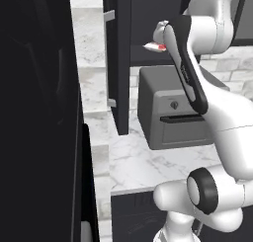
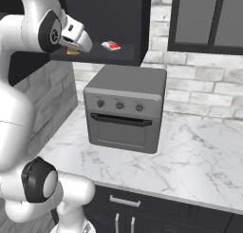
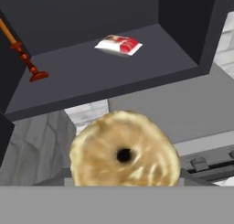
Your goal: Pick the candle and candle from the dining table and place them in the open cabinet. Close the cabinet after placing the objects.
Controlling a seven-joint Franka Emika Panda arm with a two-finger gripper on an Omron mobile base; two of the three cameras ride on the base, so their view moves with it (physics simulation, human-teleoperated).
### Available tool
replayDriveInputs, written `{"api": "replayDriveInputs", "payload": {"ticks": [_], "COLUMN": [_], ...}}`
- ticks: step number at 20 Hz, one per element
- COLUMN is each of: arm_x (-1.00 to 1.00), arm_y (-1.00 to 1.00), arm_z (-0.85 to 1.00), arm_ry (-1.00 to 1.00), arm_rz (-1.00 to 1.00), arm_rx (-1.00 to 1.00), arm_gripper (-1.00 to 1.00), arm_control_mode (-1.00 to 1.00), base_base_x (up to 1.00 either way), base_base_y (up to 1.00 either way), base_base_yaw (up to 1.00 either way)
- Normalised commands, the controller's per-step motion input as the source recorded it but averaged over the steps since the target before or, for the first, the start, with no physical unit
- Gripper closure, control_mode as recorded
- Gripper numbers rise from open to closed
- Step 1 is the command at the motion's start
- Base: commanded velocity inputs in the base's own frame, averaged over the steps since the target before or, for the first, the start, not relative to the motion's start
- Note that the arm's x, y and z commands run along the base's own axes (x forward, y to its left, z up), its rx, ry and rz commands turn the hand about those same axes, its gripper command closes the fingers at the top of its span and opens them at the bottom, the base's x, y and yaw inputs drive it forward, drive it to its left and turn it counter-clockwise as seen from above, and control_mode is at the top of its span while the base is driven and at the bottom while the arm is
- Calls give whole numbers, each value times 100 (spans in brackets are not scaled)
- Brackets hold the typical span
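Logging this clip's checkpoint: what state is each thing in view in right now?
cabinet: open, door swung out.
tan round candle: held in the gripper, just outside the cabinet, not yet on the shelf.
thin orange candlestick: on the shelf already.
red-and-white packet: lying flat on the shelf.
toaster oven: door closed.

Grey toaster oven [image 2: 126,114] on marble counter [image 2: 199,160]

Tan round candle [image 3: 124,154] before open dark cabinet [image 3: 114,72]

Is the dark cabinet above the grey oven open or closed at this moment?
Open. The cabinet shows its inner shelf, with a red-white packet and a thin orange candlestick on it, and its door stands swung out edge-on.
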Motion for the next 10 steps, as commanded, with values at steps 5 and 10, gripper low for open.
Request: {"api": "replayDriveInputs", "payload": {"ticks": [5,10], "arm_x": [19,32], "arm_y": [2,10], "arm_z": [-1,0], "arm_ry": [0,0], "arm_rz": [0,0], "arm_rx": [-1,-2], "arm_gripper": [100,100], "arm_control_mode": [-100,-100], "base_base_x": [0,0], "base_base_y": [0,0], "base_base_yaw": [0,0]}}
